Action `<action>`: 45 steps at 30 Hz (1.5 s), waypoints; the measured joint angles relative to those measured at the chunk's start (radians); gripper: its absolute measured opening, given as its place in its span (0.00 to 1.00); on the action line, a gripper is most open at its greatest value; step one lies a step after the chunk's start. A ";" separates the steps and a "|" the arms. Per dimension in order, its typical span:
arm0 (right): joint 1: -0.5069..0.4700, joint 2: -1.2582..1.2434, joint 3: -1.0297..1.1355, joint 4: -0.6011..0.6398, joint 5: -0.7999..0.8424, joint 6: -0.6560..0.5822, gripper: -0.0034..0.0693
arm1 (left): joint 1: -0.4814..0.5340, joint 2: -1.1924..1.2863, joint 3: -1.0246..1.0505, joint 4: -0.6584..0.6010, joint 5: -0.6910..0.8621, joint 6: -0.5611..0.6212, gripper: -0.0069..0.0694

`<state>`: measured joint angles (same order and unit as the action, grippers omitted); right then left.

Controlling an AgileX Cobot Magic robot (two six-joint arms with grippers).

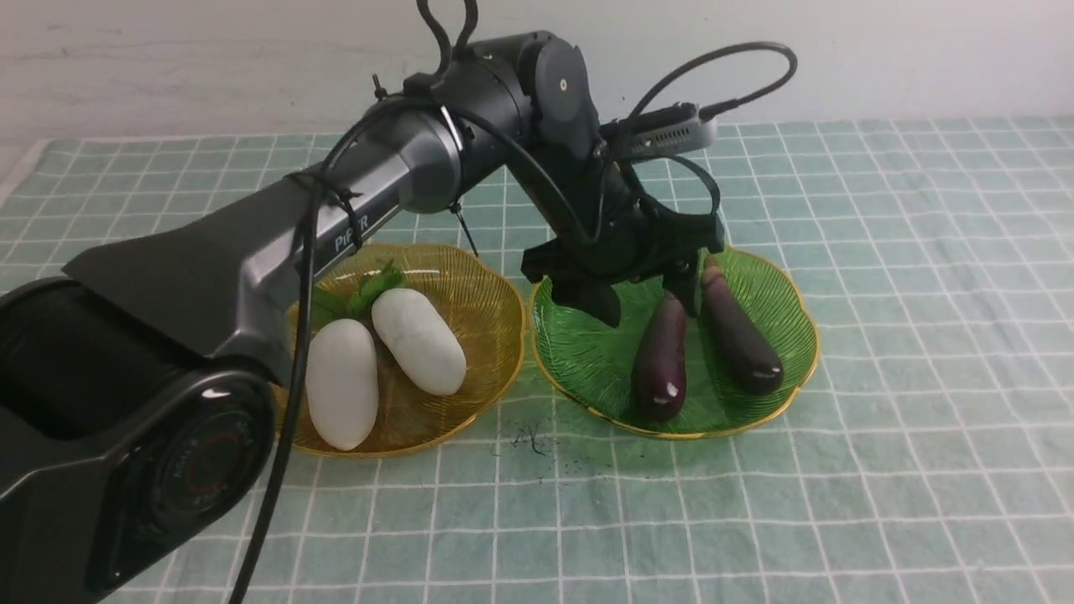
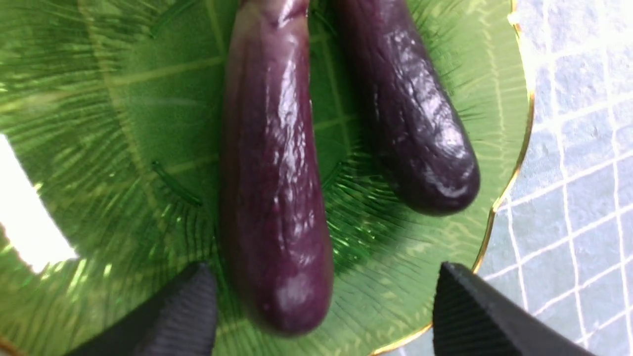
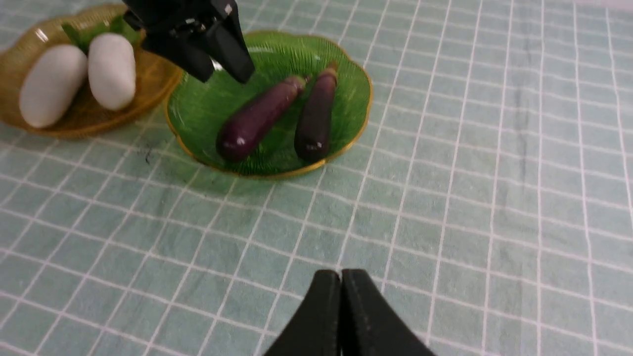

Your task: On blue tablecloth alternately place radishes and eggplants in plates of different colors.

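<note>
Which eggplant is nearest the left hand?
The lighter purple eggplant, nearer the yellow plate; its end lies between the left hand's fingertips, the darker eggplant stops short.

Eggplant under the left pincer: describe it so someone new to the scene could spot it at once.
On the checked tablecloth, find the green plate, right of the amber plate. Two lie in it side by side; yours is the eggplant nearer the amber plate, under the open left pincer. It is a lighter, redder purple; its neighbour is almost black.

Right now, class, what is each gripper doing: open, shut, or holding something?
Left gripper: open, holding nothing, above the green plate.
Right gripper: shut, empty.
</note>
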<state>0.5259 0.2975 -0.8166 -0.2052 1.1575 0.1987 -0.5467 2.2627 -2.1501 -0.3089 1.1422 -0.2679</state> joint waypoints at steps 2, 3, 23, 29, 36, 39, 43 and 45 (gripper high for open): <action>0.000 -0.072 0.099 0.000 -0.119 0.000 0.03 | 0.000 0.000 -0.039 0.036 0.045 0.007 0.71; 0.000 -0.079 0.112 -0.002 -0.153 0.000 0.03 | 0.000 0.000 -0.042 0.044 0.054 0.007 0.69; 0.000 -0.193 0.551 -0.032 -0.872 0.000 0.03 | 0.000 0.000 -0.168 0.122 0.101 0.070 0.08; 0.000 -0.193 0.551 -0.032 -0.872 0.000 0.03 | 0.000 -0.010 -0.168 0.123 0.107 0.077 0.08; -0.001 -0.198 0.583 0.021 -0.873 0.000 0.03 | 0.000 -0.103 -0.168 0.150 0.109 0.081 0.08; -0.016 -0.215 0.626 0.086 -0.873 0.000 0.03 | 0.000 -0.143 -0.169 0.165 0.111 0.106 0.08; -0.137 -0.255 0.716 0.119 -0.868 0.000 0.03 | 0.000 -0.190 -0.164 0.168 0.112 0.150 0.08; -0.195 -0.275 0.745 0.121 -0.867 0.000 0.03 | 0.000 -0.204 -0.156 0.167 0.112 0.162 0.08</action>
<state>0.3307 0.0227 -0.0712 -0.0842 0.2901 0.1987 -0.5467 2.0585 -2.3062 -0.1422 1.2544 -0.1064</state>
